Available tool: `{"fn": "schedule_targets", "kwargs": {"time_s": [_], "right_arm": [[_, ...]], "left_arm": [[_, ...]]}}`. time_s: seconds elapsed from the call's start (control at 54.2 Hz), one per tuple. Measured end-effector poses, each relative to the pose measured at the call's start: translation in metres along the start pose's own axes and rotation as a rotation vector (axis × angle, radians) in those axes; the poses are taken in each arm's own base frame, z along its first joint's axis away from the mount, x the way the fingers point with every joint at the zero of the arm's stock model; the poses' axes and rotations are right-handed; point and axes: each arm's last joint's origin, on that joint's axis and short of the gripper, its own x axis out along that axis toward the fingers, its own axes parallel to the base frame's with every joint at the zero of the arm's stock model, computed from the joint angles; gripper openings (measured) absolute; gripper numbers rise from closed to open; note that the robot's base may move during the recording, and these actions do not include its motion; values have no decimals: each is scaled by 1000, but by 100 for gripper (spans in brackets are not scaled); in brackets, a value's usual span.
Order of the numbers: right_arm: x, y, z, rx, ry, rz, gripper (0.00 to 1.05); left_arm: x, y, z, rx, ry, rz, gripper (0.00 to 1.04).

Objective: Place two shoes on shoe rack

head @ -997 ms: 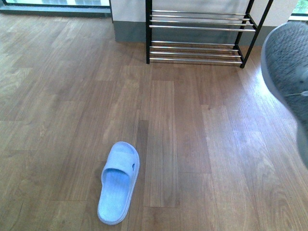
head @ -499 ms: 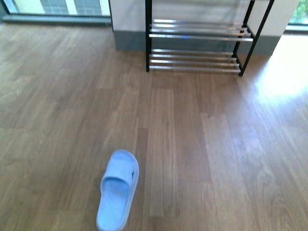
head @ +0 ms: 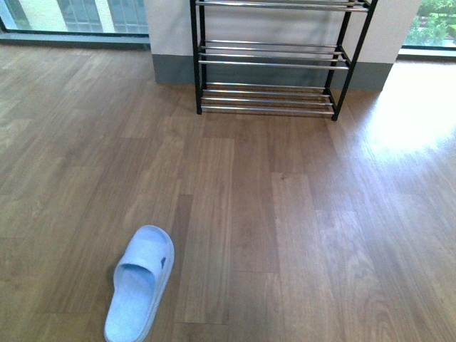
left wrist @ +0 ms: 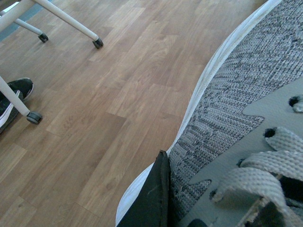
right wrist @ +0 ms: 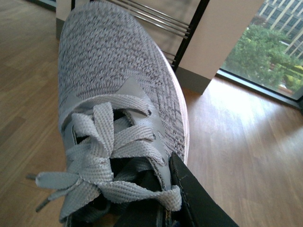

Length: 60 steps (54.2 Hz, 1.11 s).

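One grey sneaker (left wrist: 236,90) with a white sole fills the left wrist view, held off the wooden floor. My left gripper (left wrist: 187,194) is shut on it, one black finger (left wrist: 154,198) flat against its knit side. The other grey sneaker (right wrist: 113,66) fills the right wrist view, laces tied in a bow, with my right gripper (right wrist: 156,189) shut on its collar and a black finger (right wrist: 194,198) outside it. This sneaker's toe points toward the shoe rack (right wrist: 156,16). The front view shows the shoe rack (head: 267,64), black-framed with chrome bars, against the far wall. No gripper or sneaker shows there.
A pale blue slide sandal (head: 139,285) lies on the floor at the near left. White legs on castors (left wrist: 97,43) and a black shoe (left wrist: 14,92) stand beside the left sneaker. Wooden floor lies open between the sandal and the rack. Windows flank the wall.
The front view has shifted: the rack sits further left and lower with more tiers showing, and the sandal has slid left. The sneaker at the right edge a second ago has left that view.
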Motion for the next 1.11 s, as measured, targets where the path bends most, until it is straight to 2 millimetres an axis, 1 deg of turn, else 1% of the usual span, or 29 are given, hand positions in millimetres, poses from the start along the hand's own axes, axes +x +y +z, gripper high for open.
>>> {"fn": "schedule_targets", "kwargs": {"time_s": [1.108], "right_arm": [[0, 0, 0, -6, -7, 9, 1]], "left_arm": [[0, 0, 0, 0, -1, 1, 2]]}}
